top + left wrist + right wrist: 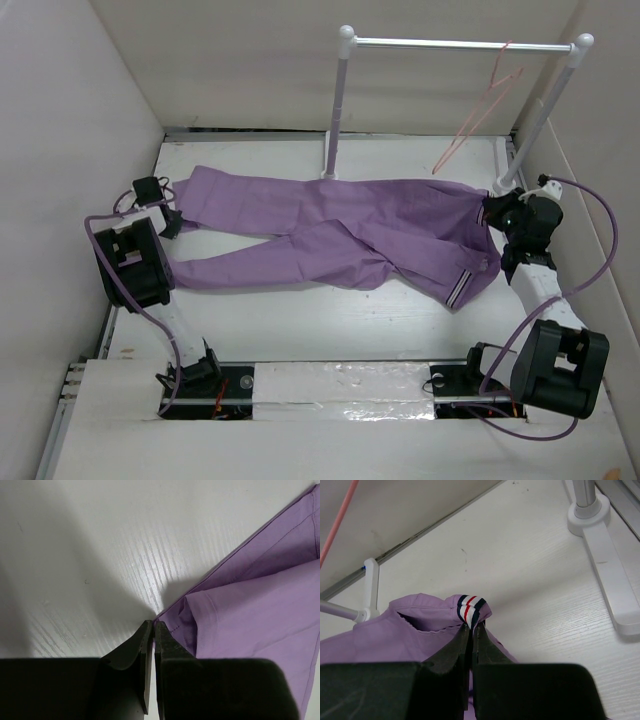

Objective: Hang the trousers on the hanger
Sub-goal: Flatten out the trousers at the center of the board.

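Note:
The lilac trousers (pixel 340 230) lie spread flat across the table, legs to the left and waistband to the right. My left gripper (pixel 178 218) is at the end of the upper leg. In the left wrist view it (pixel 153 625) is shut, with the very corner of the cuff (pixel 172 620) pinched at its tips. My right gripper (pixel 490 212) is at the far corner of the waistband. In its own view it (pixel 472 626) is shut on the striped waistband edge (pixel 471 609), which is lifted a little. The thin pink hanger (pixel 482 112) hangs from the rack bar, above and behind the right gripper.
A white-posted rack with a silver crossbar (pixel 460 44) stands at the back of the table. Its right foot (pixel 600 555) lies close to my right gripper, its left foot (pixel 370 587) behind the trousers. White walls close in the table on three sides.

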